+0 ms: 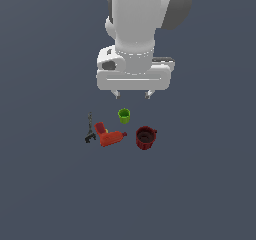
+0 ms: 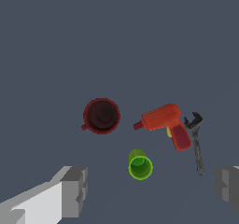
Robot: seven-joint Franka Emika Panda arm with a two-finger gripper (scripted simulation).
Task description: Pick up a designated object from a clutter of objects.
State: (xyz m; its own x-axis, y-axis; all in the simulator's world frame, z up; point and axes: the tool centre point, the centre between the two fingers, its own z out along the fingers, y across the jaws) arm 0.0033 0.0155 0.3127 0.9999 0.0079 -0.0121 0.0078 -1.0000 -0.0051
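Note:
The lime-green cup (image 1: 124, 116) stands upright on the grey floor, and shows in the wrist view (image 2: 140, 165) with its mouth open upward. My gripper (image 1: 132, 94) hangs above and just behind it, open and empty, its fingers (image 2: 74, 190) spread wide on either side of the cup's line. The dark red mug (image 1: 145, 137) (image 2: 101, 116) stands beside the cup. The red-orange drill-like tool (image 1: 108, 135) (image 2: 165, 123) lies on its side, and the thin dark grey clamp-like tool (image 1: 90, 129) (image 2: 197, 140) lies next to it.
The floor (image 1: 200, 184) is a plain dark grey surface all around the small group. No walls, edges or containers show in either view.

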